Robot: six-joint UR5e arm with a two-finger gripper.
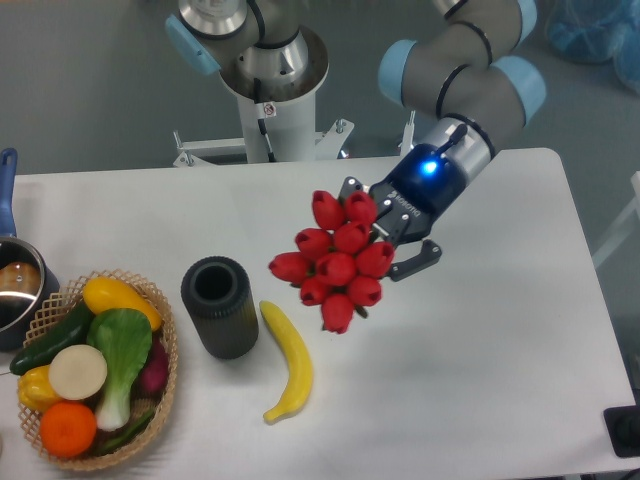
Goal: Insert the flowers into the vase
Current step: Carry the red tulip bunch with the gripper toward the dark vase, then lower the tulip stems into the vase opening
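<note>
The flowers (335,262), a tight bunch of glossy red tulip buds, hang in the air above the table's middle, buds facing the camera. My gripper (385,232) is shut on the stems behind the bunch, and the stems themselves are hidden. The vase (220,306), a black ribbed cylinder with an open round mouth, stands upright on the table to the lower left of the bunch, about a hand's width away.
A yellow banana (288,358) lies just right of the vase. A woven basket (160,390) of toy fruit and vegetables sits at the front left, with a pot (17,290) behind it. The arm's base (272,90) stands at the back.
</note>
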